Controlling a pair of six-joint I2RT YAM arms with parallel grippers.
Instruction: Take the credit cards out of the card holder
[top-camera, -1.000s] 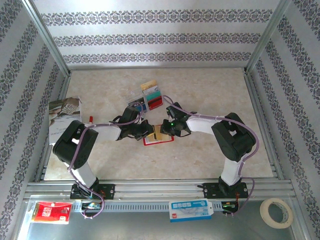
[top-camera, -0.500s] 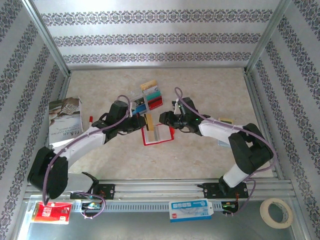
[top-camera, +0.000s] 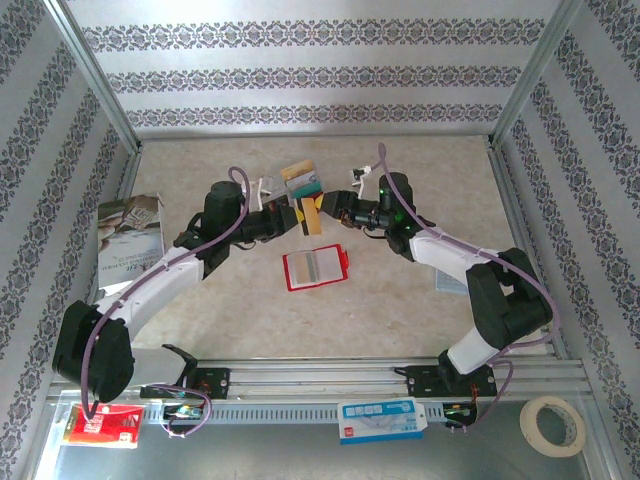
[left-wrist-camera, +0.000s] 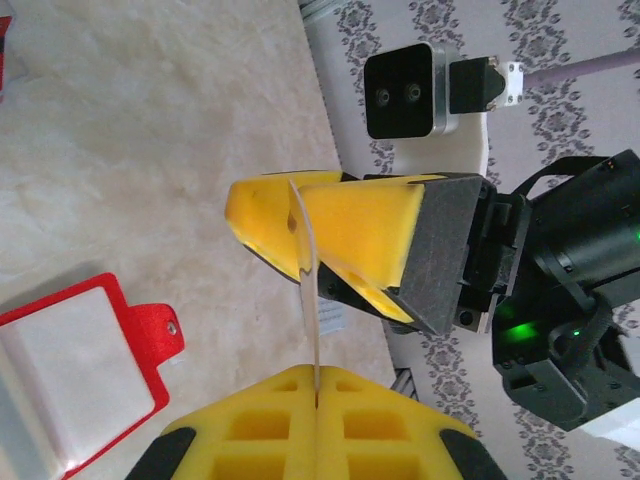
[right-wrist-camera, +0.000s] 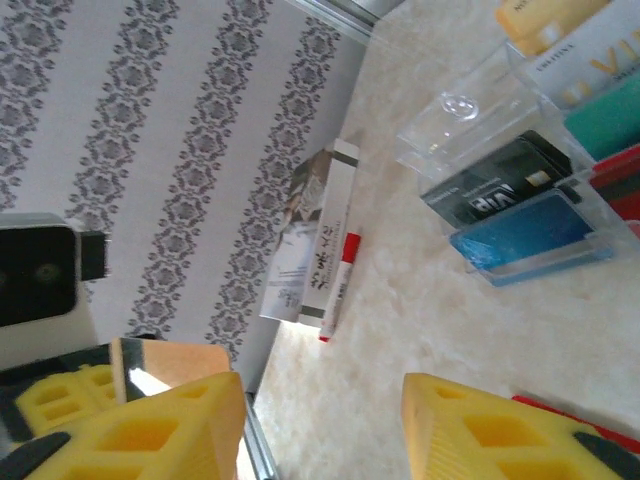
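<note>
- Claws meet over the pale marbled counter in the top view. The left claw is clenched on a thin tan plastic card, which stands on edge just in front of its tips. The right claw sits just beyond that card, facing the left one.
- The small red bifold card holder lies open and flat on the counter, on the near side of both claws and apart from them, its clear pockets facing up.
- A clear plastic stand with tan, white and teal plastic cards in its slots is on the far side of the left claw. A printed magazine lies well off to that claw's left.
- Left wrist view: the left claw's yellow foam pads are pressed together on the tan card, seen edge-on. The card's far end lies across the right claw's yellow pads; I cannot tell whether they touch it. The card holder lies beside the left claw, side tab towards it.
- Right wrist view: the right claw is released, its two yellow fingers well apart with nothing between them. The tan card stands just past one finger.
- Beyond the right claw, a black card and a blue card sit in the slots of a clear plastic stand.
</note>
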